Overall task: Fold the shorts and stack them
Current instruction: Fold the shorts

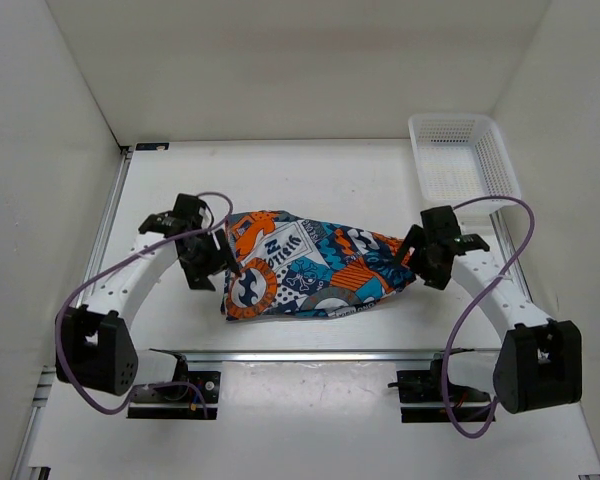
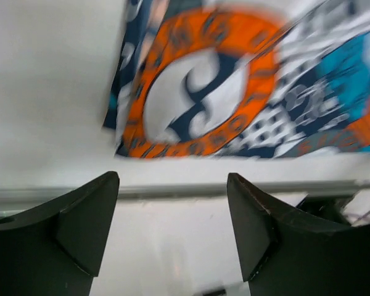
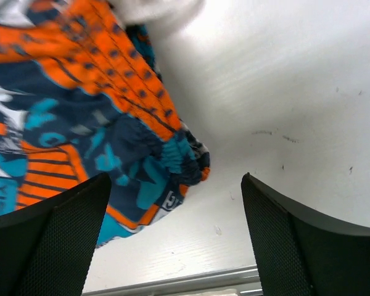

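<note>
**Q:** Where were the shorts at that point?

**A:** The shorts (image 1: 305,280) lay in one bundle near the middle of the table (image 1: 310,185), closer to the near edge than the far one. My two arms were at either end of them. The left end was broad and squared off, and the right end tapered to a bunched tip.

**Q:** And your grippers?

**A:** My left gripper (image 1: 220,262) stood wide with nothing between its fingers. Its wrist camera showed the orange ring of the print just beyond the tips, apart from them. My right gripper (image 1: 417,262) was wide too and just as empty. The cloth's tapered corner showed between its two fingers, below the tips.

**Q:** How much of the job was done, then?

**A:** I judged it partway. The cloth looked doubled over at least once, since it was compact and no separate legs showed. But the outline was lopsided and the right end was rumpled, so I thought it wanted another fold or some squaring up.

**Q:** And the stacking?

**A:** I saw no stack. The white basket (image 1: 460,160) sat at the far right, well apart from the shorts.
</note>
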`<state>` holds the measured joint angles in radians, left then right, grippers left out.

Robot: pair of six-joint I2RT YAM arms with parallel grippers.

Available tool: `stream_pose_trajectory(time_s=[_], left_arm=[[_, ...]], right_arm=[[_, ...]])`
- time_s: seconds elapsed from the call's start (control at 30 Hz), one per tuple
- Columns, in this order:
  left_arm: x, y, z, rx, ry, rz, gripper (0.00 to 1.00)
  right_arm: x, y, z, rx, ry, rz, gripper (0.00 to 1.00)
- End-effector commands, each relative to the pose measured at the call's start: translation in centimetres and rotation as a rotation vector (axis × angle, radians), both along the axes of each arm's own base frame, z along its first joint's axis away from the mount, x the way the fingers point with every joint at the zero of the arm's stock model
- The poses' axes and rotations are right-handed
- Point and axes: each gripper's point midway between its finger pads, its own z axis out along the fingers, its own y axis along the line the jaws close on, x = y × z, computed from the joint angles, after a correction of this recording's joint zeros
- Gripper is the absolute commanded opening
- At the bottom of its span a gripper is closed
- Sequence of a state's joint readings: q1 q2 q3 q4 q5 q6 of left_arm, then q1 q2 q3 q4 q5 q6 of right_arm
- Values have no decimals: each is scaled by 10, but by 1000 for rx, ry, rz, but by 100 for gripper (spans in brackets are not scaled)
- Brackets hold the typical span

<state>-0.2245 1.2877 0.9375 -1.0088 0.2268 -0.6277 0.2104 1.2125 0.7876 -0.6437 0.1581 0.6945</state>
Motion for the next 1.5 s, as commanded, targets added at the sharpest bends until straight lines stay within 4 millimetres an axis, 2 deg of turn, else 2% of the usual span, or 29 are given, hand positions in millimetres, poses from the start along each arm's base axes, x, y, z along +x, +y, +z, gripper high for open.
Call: stream_pose_trajectory(time_s=[0.0, 0.03, 0.07, 0.13, 0.17, 0.2, 0.27, 0.33, 0.37, 0.43, 0.5, 0.53, 0.6, 0.7, 0.73, 0.77, 0.83, 0.87, 0.9, 0.97, 1.0, 1.03, 1.1, 1.13, 1.23, 1.27, 1.33, 1.43, 1.47], left_arm=[[57, 8, 43, 64, -189, 27, 82], [69, 13, 46, 83, -211, 46, 77], [82, 19, 38, 103, -189, 71, 74], [104, 24, 33, 108, -194, 84, 73], [114, 26, 26, 112, -194, 86, 73], [121, 27, 6, 110, -141, 81, 73], [124, 27, -14, 101, -87, 83, 74], [127, 30, -34, 106, -52, 90, 66], [129, 28, -38, 98, -49, 88, 63], [126, 28, -50, 101, -28, 87, 54], [129, 27, -54, 99, -24, 97, 49], [127, 28, -60, 102, -5, 96, 44], [125, 26, -70, 96, 21, 101, 41], [123, 26, -86, 99, 54, 109, 33], [122, 26, -89, 100, 63, 108, 31], [122, 26, -89, 100, 63, 108, 29], [119, 26, -91, 100, 74, 118, 28], [119, 24, -90, 91, 76, 116, 28], [119, 24, -90, 91, 76, 116, 28], [120, 23, -93, 82, 77, 114, 27], [119, 20, -93, 83, 77, 105, 27], [119, 20, -93, 83, 77, 105, 26], [118, 16, -93, 81, 79, 105, 26], [118, 16, -93, 81, 79, 105, 26], [119, 9, -94, 79, 84, 107, 26], [117, 6, -98, 82, 96, 96, 26], [119, -1, -98, 70, 98, 92, 26], [126, -12, -91, 53, 71, 78, 26], [126, -12, -91, 52, 73, 86, 26]], right_arm=[[32, -8, 33, -46, -102, 15, 92], [41, -6, 42, -47, -126, 23, 92], [45, -6, 43, -54, -124, 35, 92], [54, 0, 36, -32, -95, 64, 92], [60, 4, 36, -19, -101, 86, 92], [62, 9, 24, -1, -68, 111, 92], [64, 22, 9, 67, -24, 154, 92], [61, 27, -4, 87, 14, 174, 93], [55, 28, -17, 92, 48, 186, 93], [54, 27, -25, 87, 52, 196, 93], [48, 27, -39, 89, 89, 206, 93], [50, 28, -40, 89, 83, 207, 91], [44, 32, -55, 114, 122, 216, 88], [49, 31, -59, 113, 100, 195, 75], [55, 33, -59, 121, 74, 184, 72], [55, 34, -59, 129, 74, 188, 63], [57, 37, -62, 141, 88, 192, 53], [61, 39, -58, 150, 77, 197, 38], [59, 41, -62, 159, 91, 200, 30], [66, 44, -55, 172, 70, 207, 16], [66, 44, -55, 172, 70, 207, 3], [74, 43, -45, 159, 43, 212, 0], [77, 33, -37, 100, 33, 199, 0], [80, 33, -24, 79, 7, 210, 0], [88, 22, -5, 18, -30, 191, 0], [91, 23, 7, 3, -50, 206, 0], [95, 23, 19, -22, -71, 217, 0], [99, 29, 40, -79, -104, 249, 0], [105, 31, 54, -88, -139, 249, 0]])
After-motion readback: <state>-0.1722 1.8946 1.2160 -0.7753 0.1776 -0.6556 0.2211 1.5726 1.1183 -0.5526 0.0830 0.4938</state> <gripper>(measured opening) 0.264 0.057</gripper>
